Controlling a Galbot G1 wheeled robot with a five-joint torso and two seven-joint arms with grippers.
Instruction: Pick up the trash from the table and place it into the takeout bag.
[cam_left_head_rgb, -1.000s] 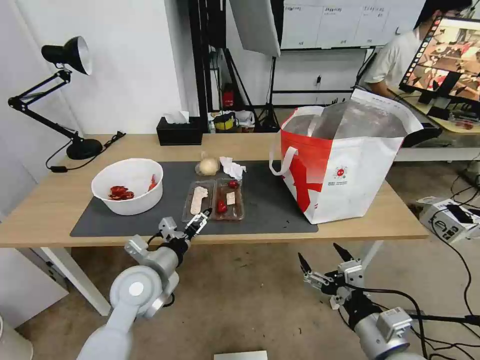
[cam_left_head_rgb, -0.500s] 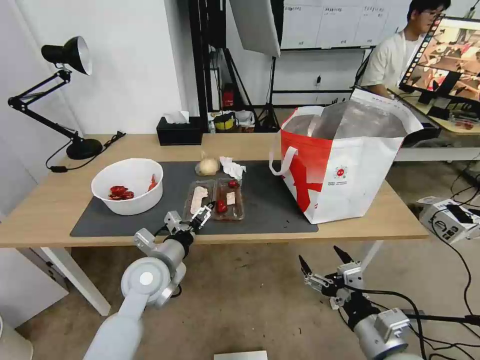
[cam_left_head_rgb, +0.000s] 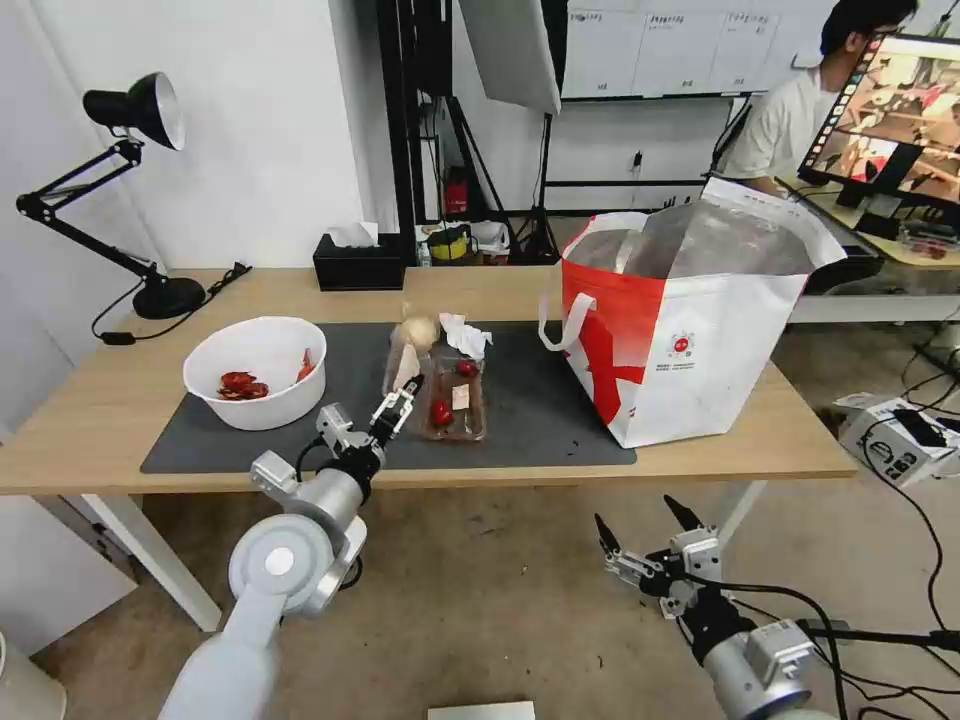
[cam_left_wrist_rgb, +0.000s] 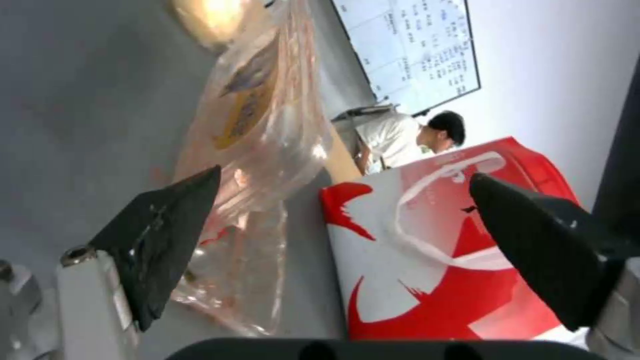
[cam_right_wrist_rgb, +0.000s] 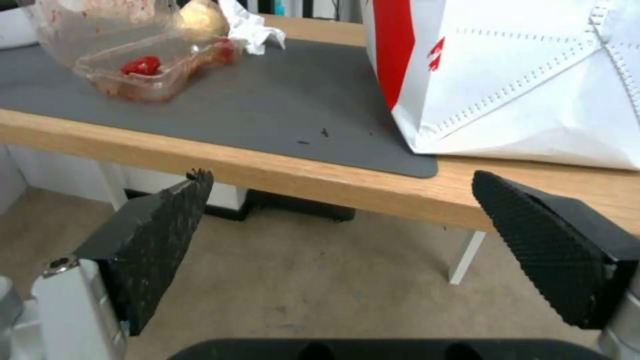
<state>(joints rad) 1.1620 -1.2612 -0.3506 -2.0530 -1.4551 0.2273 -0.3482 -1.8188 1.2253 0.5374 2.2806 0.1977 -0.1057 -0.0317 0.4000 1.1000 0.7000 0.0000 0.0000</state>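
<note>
**A:** Where is the clear plastic tray (cam_left_head_rgb: 440, 390)?

**B:** On the dark grey mat (cam_left_head_rgb: 530, 400) of the bench (cam_left_head_rgb: 120, 400). One half stands tipped up; the other lies flat, holding red scraps.

**A:** And around the tray?

**B:** The left hand (cam_left_head_rgb: 398, 405) is at its raised half, fingers apart. Behind the tray: a beige lump (cam_left_head_rgb: 418, 328) and crumpled tissue (cam_left_head_rgb: 466, 335). The white bowl (cam_left_head_rgb: 257, 371) sits beside the tray; the takeout bag (cam_left_head_rgb: 690, 330) stands on its other side. The right hand (cam_left_head_rgb: 645, 530) is in front of the bench edge, fingers spread.
</note>
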